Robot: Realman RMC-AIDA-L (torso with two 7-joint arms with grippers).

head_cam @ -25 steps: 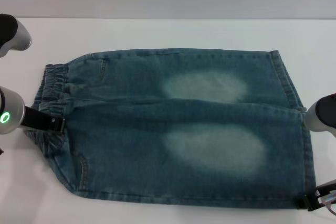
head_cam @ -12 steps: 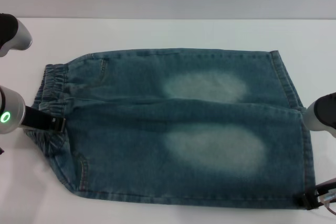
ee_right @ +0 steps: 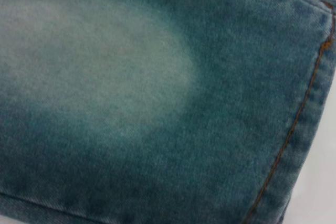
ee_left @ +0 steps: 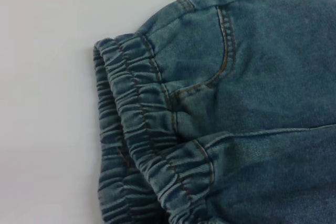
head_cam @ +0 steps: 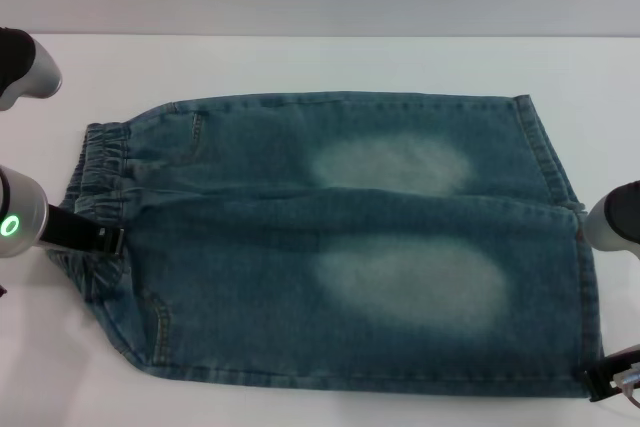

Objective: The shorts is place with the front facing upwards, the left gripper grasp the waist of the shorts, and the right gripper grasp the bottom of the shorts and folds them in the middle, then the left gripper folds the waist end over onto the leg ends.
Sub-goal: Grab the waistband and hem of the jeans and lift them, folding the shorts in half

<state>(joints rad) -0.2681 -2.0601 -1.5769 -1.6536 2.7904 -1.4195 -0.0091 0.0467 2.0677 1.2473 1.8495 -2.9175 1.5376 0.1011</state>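
Shorts (head_cam: 340, 247): one pair, blue-green denim, spread flat on the white table (head_cam: 300, 62) with the length running across the head view. Two pale faded oval patches, one on each leg panel.

Waist (head_cam: 100, 172): puckered elastic band, at the robot's left end of the garment. In the left wrist view the gathered band (ee_left: 136, 145) shows in doubled layers, with a curved pocket seam in orange thread just beside it and bare table beyond.

Leg ends (head_cam: 560, 197): flat stitched hems at the robot's right end; the far hem lies straight, the near hem runs down toward the lower corner of the head view. In the right wrist view one faded patch fills much of the picture, and a hem (ee_right: 310, 108) with orange stitching lies along the cloth's edge, with white table past it.

Left gripper (head_cam: 100, 239): black, on a silver-white arm with a green light, lying low at the near part of the waist, its tip touching or over the band's edge. Whether its fingers are apart or together cannot be told.

Right gripper (head_cam: 612, 382): black, partly cut off at the lower right corner of the head view, just beside the near corner of the leg ends. Finger state cannot be told.
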